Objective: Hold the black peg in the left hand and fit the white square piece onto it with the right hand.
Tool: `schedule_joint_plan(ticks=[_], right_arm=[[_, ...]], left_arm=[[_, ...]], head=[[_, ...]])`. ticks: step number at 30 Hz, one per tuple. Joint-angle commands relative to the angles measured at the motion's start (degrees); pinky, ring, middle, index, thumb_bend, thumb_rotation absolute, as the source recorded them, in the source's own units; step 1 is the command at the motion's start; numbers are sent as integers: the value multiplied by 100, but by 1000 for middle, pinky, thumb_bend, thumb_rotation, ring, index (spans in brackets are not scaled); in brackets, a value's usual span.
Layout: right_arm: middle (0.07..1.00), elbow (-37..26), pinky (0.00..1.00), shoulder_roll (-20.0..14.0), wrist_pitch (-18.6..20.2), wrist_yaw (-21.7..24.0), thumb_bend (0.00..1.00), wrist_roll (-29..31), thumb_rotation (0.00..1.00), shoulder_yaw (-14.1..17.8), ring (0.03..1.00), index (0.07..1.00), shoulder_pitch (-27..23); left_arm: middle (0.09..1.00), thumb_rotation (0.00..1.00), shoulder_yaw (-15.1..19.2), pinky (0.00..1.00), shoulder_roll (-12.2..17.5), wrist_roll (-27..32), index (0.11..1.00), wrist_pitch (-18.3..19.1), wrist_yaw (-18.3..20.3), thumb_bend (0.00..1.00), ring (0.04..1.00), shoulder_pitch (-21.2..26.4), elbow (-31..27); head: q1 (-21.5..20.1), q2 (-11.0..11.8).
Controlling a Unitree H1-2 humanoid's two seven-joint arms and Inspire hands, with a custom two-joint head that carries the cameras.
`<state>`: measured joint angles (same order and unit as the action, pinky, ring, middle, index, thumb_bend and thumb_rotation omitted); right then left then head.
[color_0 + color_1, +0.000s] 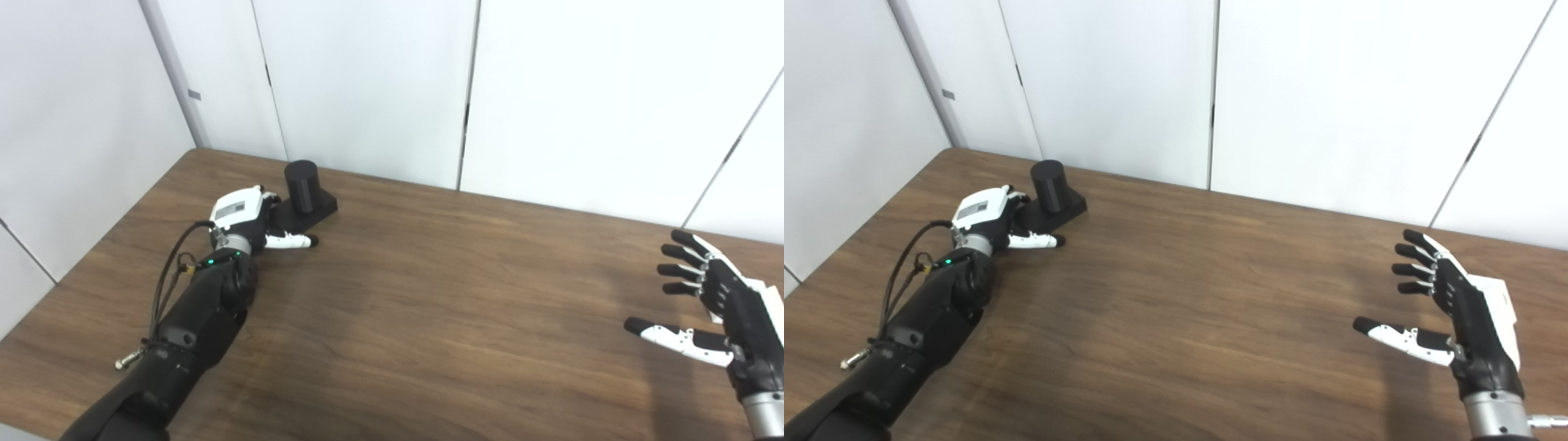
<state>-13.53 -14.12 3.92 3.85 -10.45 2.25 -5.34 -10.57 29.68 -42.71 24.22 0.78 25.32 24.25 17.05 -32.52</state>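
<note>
The left hand's fingers [269,199] reach round the far side of the black peg's square base, and its white thumb [293,242] lies along the near side of that base, so the base sits between them; how firmly they are clamped on it cannot be told, since the back of the hand hides the contact. The left hand [245,217] rests low on the table [429,294] with its white back plate turned up, and the black peg [303,187] stands upright on its base just beyond and to the right of the hand, near the far left corner of the table. The left forearm runs back from the wrist toward the bottom left edge, with a black cable looping beside it and a small green light showing at the wrist. Well apart, at the right side of the table, the right hand [1451,306] hangs with its fingers [1415,260] spread and its thumb [1387,334] held out to the side, palm facing left, grasping nothing. Behind that open hand, partly hidden by it, a white flat-edged shape [1497,300] shows on the table; it may be the white square piece or part of the hand's own back, and the views do not settle which. White wall panels [367,79] with dark seams stand behind the table.
</note>
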Motion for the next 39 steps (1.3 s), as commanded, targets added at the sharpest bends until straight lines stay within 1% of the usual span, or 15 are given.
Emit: schedule_joint_plan(ticks=[1,7,10,12,13,15,19,22,23,25,28,31,33,36,39], right_arm=[[804,-182,638,-54,-129,-30,698,19,0,52,732,846,-116],[803,-210,641,-40,-109,-30,692,35,0,58,735,844,-120],[798,-208,629,-39,-153,-35,693,43,0,59,728,840,-115],[795,-228,622,-28,-142,-38,684,55,0,64,721,836,-110],[794,-239,620,-23,-142,-42,683,56,0,66,720,835,-107],[794,-273,613,-11,-91,-52,668,41,0,71,719,833,-98],[800,-287,604,-15,-92,-57,642,20,0,74,715,838,-89],[796,-242,599,-19,-143,-75,627,6,0,80,708,834,-94],[796,-245,603,-20,-133,-78,621,-6,0,81,707,833,-96],[797,-241,608,-26,-147,-81,614,-20,0,83,706,832,-97],[795,-232,593,-28,-166,-89,597,-32,0,88,698,831,-101],[795,-217,593,-19,-162,-96,585,-20,0,98,695,833,-108],[795,-218,591,-10,-158,-101,577,-27,0,97,693,833,-106],[794,-227,587,8,-111,-112,569,-33,0,105,693,837,-102],[794,-209,582,9,-151,-112,562,-16,0,99,694,834,-105]], left_arm=[[1000,604,8,873,150,-93,856,-7,-198,1000,1000,353,-9],[996,581,31,852,116,55,848,-155,-310,1000,998,416,212],[987,535,22,818,100,137,824,-223,-341,983,987,395,222],[968,497,21,791,91,191,766,-263,-333,908,975,368,192],[964,489,23,787,88,230,753,-293,-305,894,973,353,174],[942,443,47,792,81,320,674,-361,-278,815,953,326,153],[899,361,22,796,100,447,584,-441,-186,749,926,277,96],[863,270,-2,769,147,574,542,-683,-122,722,901,230,110],[854,176,-2,765,161,618,515,-761,-100,620,897,217,120],[844,97,-37,763,190,638,493,-856,-54,535,893,205,139],[831,80,-142,736,244,627,486,-924,115,513,875,225,178],[823,75,-131,710,275,809,482,-1107,294,512,860,232,215],[833,72,-118,722,312,985,483,-1244,482,514,870,219,201],[845,67,-114,774,371,1281,486,-1546,780,517,890,142,81],[831,67,-330,763,467,1207,488,-2028,828,519,866,62,7]], head=[[3,-4],[-31,-22],[-47,-33],[-51,-40],[-52,-49],[-53,-57],[-53,-57],[-55,-77],[-55,-77],[-55,-77],[-52,-92],[-55,-102],[-73,-102],[-92,-99],[-104,-94]])
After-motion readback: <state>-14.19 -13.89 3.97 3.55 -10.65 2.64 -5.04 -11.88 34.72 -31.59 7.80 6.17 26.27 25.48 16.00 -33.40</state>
